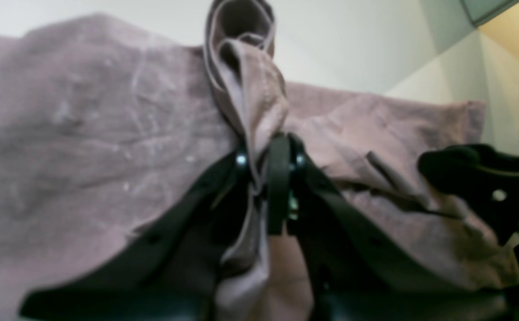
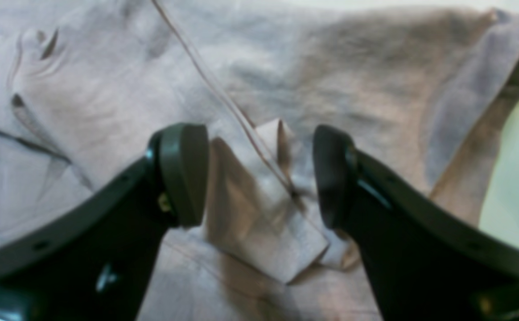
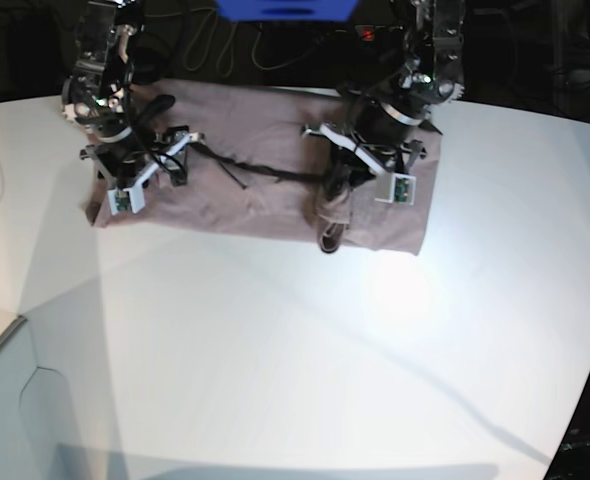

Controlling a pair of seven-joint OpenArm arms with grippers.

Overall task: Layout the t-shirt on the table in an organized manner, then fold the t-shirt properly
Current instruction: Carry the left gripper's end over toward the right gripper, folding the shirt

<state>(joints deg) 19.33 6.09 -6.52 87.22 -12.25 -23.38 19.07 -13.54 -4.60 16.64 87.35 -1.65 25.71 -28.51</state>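
Fabric fills the left wrist view: the t-shirt (image 1: 85,125), a dusty mauve with pale lint specks, lies spread across the left and centre of the frame. A bunched roll of it rises through the middle to the top edge, and the left gripper (image 1: 266,178) is pressed together on that roll at centre frame. White table (image 1: 353,44) shows along the top.

Right wrist view: the same soft, creased cloth covers nearly the whole frame, with a seam line running diagonally from the top down to the centre and a small folded flap between the jaws. The right gripper (image 2: 259,174) stands spread wide just above the flap.

Base view: the shirt lies as a flattened rectangle in the upper centre, a dark wrinkle crossing it. No print, label or writing is readable anywhere.
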